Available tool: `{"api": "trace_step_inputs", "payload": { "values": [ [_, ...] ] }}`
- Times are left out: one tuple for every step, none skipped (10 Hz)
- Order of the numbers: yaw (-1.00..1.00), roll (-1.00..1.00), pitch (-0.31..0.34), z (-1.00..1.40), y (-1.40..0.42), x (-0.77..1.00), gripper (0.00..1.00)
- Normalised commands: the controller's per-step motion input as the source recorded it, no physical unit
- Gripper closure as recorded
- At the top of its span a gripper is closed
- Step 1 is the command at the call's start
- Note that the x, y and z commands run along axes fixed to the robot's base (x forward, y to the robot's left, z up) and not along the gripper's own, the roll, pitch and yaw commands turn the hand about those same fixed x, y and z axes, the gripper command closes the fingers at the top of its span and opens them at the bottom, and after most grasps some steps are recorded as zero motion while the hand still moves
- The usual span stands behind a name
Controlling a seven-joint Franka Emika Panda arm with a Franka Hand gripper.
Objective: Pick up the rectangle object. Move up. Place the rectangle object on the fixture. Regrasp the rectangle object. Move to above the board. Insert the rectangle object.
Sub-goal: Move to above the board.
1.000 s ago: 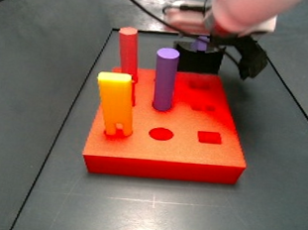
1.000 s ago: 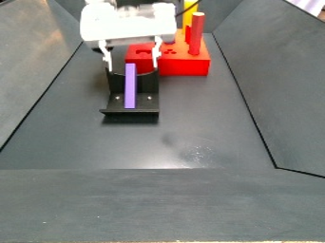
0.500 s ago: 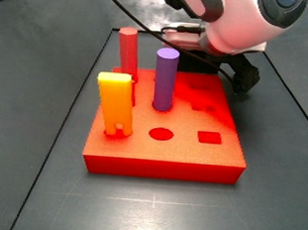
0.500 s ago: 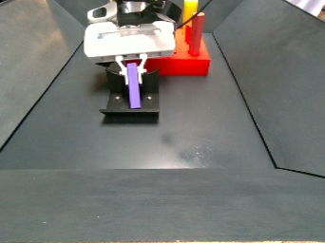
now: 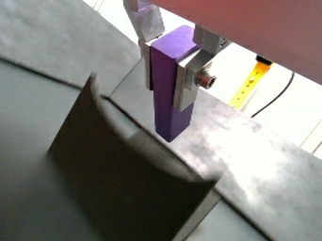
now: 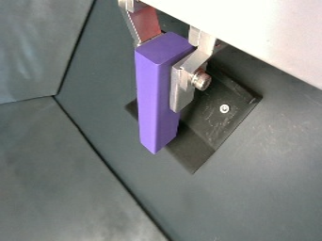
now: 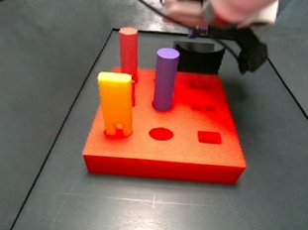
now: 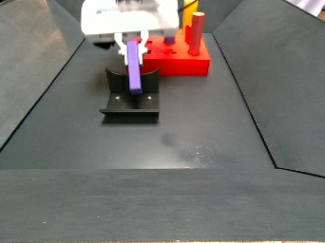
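Side view: gripper [image 8: 131, 43] clamping rectangle object [image 8: 133, 68], above fixture [image 8: 132, 104].

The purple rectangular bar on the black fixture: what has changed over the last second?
The gripper came down onto the purple rectangular bar, closed on its upper end and has lifted it; in a wrist view its lower end hangs above the black fixture. The red-orange board and its standing pegs have not moved.

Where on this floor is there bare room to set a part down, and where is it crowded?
Bare floor lies in front of the fixture toward the camera, and between it and both side walls. It is crowded at the far end: the gripper holds the rectangle object over the fixture, with the board and its pegs just behind.
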Motion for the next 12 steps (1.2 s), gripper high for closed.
{"api": "trace_step_inputs", "payload": {
  "values": [
    [0.02,-0.06,0.086,1.0,-0.01,-0.09,1.0],
    [0.02,-0.05,0.087,1.0,-0.01,-0.09,1.0],
    [0.04,-0.04,0.081,1.0,-0.01,-0.09,1.0],
    [0.05,-0.04,0.071,1.0,-0.01,-0.09,1.0],
    [0.06,-0.05,0.061,1.0,-0.01,-0.08,1.0],
    [0.06,-0.05,0.054,1.0,-0.01,-0.08,1.0],
    [0.06,-0.04,0.039,1.0,-0.01,-0.08,1.0],
    [0.05,-0.04,0.029,1.0,-0.01,-0.08,1.0],
    [0.05,-0.04,0.022,1.0,-0.01,-0.08,1.0],
    [0.04,-0.05,0.017,1.0,-0.01,-0.08,1.0],
    [0.03,-0.05,0.014,1.0,-0.01,-0.08,1.0],
    [0.02,-0.04,0.018,1.0,-0.01,-0.08,1.0]
  ]
}}
